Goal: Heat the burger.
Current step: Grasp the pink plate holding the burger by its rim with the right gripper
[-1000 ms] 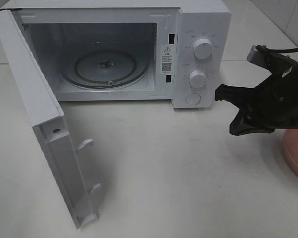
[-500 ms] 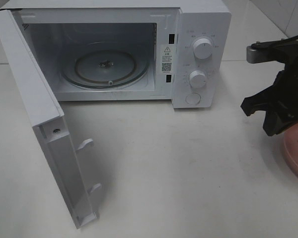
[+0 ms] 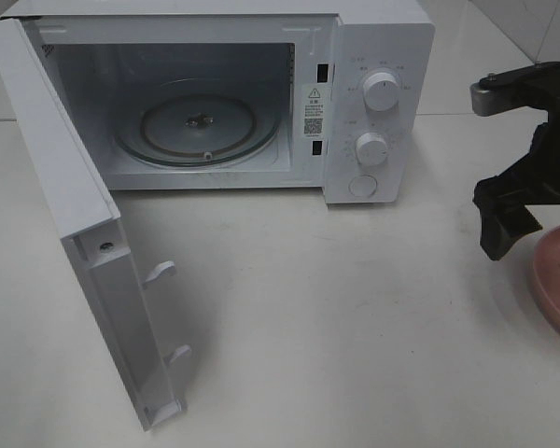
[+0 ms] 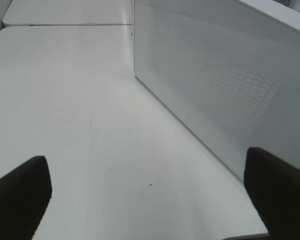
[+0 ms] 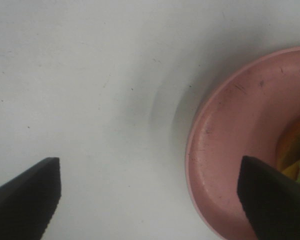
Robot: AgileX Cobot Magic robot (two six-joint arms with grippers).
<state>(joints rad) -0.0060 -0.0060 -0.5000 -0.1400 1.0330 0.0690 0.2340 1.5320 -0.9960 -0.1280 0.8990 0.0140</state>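
While hovering just right of the microwave (image 3: 378, 56), poised over white tabletop (image 3: 355, 327) and the rim of a pink plate (image 5: 225, 135): the right gripper (image 5: 149, 167), fingers (image 5: 25, 195) spread wide, clamped on nothing. On that plate, farther right of the microwave, barely in shot: the burger (image 5: 296, 150), a sliver of orange and green. Left of the microwave, facing its swung-open door (image 3: 70, 187): the left gripper (image 4: 145, 157), likewise parted and empty. Inside the microwave: a glass turntable (image 3: 198, 126).

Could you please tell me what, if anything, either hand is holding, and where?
Nothing is held: the right hand, by the pink plate, and the left hand are open.
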